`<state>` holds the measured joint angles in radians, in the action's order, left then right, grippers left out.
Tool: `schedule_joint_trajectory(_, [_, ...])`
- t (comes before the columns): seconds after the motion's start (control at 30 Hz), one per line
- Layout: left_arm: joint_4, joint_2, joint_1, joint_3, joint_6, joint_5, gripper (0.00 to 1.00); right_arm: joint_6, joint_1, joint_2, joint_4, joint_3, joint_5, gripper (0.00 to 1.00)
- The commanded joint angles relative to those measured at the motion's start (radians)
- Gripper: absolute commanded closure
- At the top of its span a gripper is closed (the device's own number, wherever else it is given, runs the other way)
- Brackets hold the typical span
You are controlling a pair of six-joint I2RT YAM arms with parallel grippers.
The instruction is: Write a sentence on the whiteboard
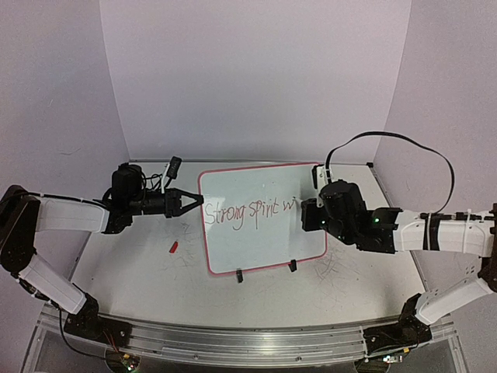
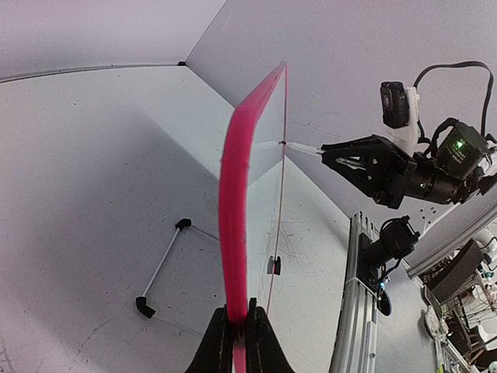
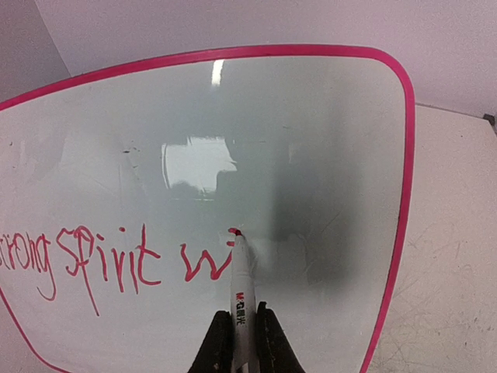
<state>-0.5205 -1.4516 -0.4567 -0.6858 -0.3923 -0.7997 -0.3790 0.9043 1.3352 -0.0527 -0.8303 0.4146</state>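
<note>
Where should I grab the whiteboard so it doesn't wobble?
Pinch the whiteboard's thin pink rim at its left edge, coming from that side, like the left gripper does. It stands propped on black feet, leaving that slim edge free.

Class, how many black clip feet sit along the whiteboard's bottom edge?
2, both on the whiteboard's near edge: the left foot left of its middle, the right foot right of it. None appears hidden.

Top view high, looking down; wrist views close (left edge-on, right face-on); all share whiteboard [image 1: 264,249]
</note>
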Motion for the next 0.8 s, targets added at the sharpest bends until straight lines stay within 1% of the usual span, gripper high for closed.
schedule_joint_trajectory(0.0, [0.034,-0.021,-0.024,-0.028,0.036,0.003,1.00,-0.007,-0.003,-0.058,0.010,-0.002,-0.003,1.00])
schedule_joint_trajectory(0.13, [0.034,-0.020,-0.024,-0.028,0.035,0.004,1.00,0.001,-0.003,-0.089,-0.030,0.028,-0.034,1.00])
schedule_joint_trajectory(0.3, [0.037,-0.015,-0.025,-0.026,0.035,0.007,1.00,-0.016,-0.003,-0.057,-0.030,0.026,-0.058,1.00])
schedule_joint_trajectory(0.77, [0.042,-0.014,-0.025,-0.024,0.041,0.010,1.00,-0.055,-0.003,-0.040,-0.004,0.034,-0.018,1.00])
